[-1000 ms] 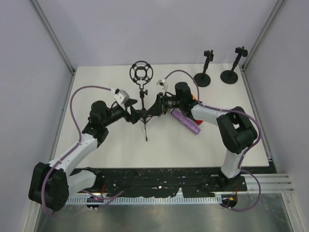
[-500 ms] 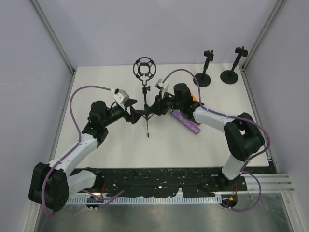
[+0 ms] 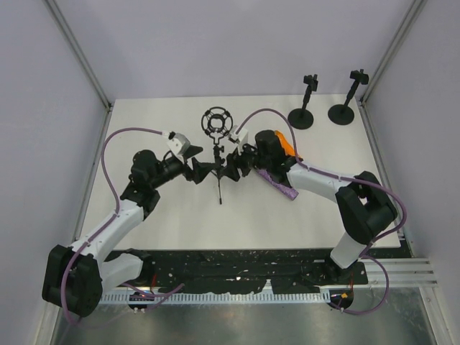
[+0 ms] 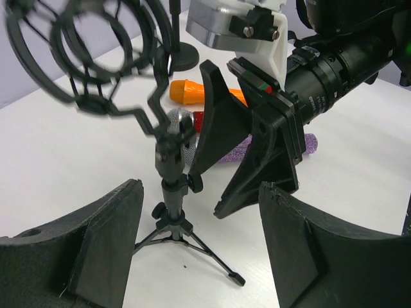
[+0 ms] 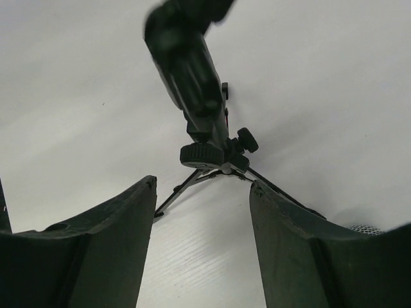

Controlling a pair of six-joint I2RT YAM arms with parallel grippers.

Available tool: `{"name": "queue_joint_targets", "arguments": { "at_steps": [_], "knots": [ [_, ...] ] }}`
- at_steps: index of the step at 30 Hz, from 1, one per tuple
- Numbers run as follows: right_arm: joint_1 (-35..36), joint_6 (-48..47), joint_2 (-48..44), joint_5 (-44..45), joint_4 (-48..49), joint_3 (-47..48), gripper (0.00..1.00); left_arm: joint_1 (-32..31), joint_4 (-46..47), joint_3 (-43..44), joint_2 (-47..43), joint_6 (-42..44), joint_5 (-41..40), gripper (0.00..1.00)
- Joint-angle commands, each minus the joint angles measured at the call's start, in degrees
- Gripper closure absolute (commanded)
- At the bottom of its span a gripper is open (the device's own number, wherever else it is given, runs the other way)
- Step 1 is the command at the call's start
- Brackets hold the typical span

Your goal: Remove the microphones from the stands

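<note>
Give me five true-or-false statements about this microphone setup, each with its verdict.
1. The shock mount on the tripod stand holds no microphone. True.
2. The left gripper is shut on the stand's pole. False: its jaws are open, one on each side of the tripod.
3. A purple microphone lies on the table by the right arm. True.
4. Three round-base stands are at the far right. False: there are two.
5. The right gripper is open. True.
</note>
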Motion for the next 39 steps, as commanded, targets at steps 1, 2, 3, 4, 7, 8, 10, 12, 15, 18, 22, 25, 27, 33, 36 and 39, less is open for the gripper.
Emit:
{"name": "queue_joint_targets", "arguments": {
  "at_steps": [1,2,3,4,7,8,10,12,15,18,22,25,27,33,36,39],
  "knots": [
    [-0.54,0.11,-4.24,-4.32,-2.71,0.26,0.31,0.63,1.97,0.62,-1.64,0.17,0.99,0.24],
    [-1.15,0.90,-4.60,-6.85,-2.97,0.52,0.30,0.63,2.14,0.53,-1.73,0.17,1.07,0.24],
    [-1.51,2.47,-5.30,-8.01,-2.89,0.61,0.29,0.72,2.32,0.35,-1.81,0.08,1.07,0.24],
    [-2.21,4.23,-5.48,-10.37,-2.54,0.61,0.28,0.63,2.58,0.18,-1.73,0.16,1.16,0.24],
    [-4.05,7.76,-6.53,-13.99,-1.57,0.52,0.27,0.90,2.67,0.26,-1.90,0.08,1.25,0.24],
    [-4.41,9.59,-6.62,-15.30,-0.52,0.43,0.27,0.90,2.76,0.26,-1.73,0.08,1.34,0.24],
    [-5.55,13.01,-6.54,-17.50,2.19,0.08,0.27,0.90,2.76,0.35,-1.90,-0.01,1.34,0.24],
    [-6.78,16.53,-5.84,-18.74,5.70,-0.09,0.27,1.07,2.76,0.44,-1.81,-0.01,1.42,0.24],
    [-6.96,15.51,-4.61,-18.83,6.78,0.78,0.26,1.77,0.40,1.66,-2.16,1.74,4.05,0.23],
    [-6.96,12.70,-3.03,-18.83,8.89,1.14,0.21,3.35,-5.04,3.60,-3.04,5.77,7.74,0.18],
    [-6.96,9.97,-0.74,-18.39,9.24,2.36,0.17,5.90,-14.45,6.15,-4.71,10.44,8.98,0.08],
    [-6.96,10.57,0.14,-18.74,12.13,2.20,0.12,8.36,-18.76,6.50,-6.38,11.50,9.51,0.00],
    [-6.96,10.93,0.32,-18.74,14.24,1.67,0.10,9.77,-21.31,6.85,-8.04,12.03,10.12,0.00],
    [-6.70,11.55,-1.43,-18.48,16.71,-0.27,0.07,11.35,-31.94,7.91,-12.70,16.15,6.35,0.00],
    [-6.52,11.19,-2.32,-17.43,15.66,-0.71,0.05,11.71,-32.93,6.60,-14.47,16.52,5.82,0.01],
    [-6.26,10.67,-3.02,-16.72,12.94,-0.09,0.05,11.97,-30.91,4.93,-15.44,15.37,6.08,0.00]
  ]
}}
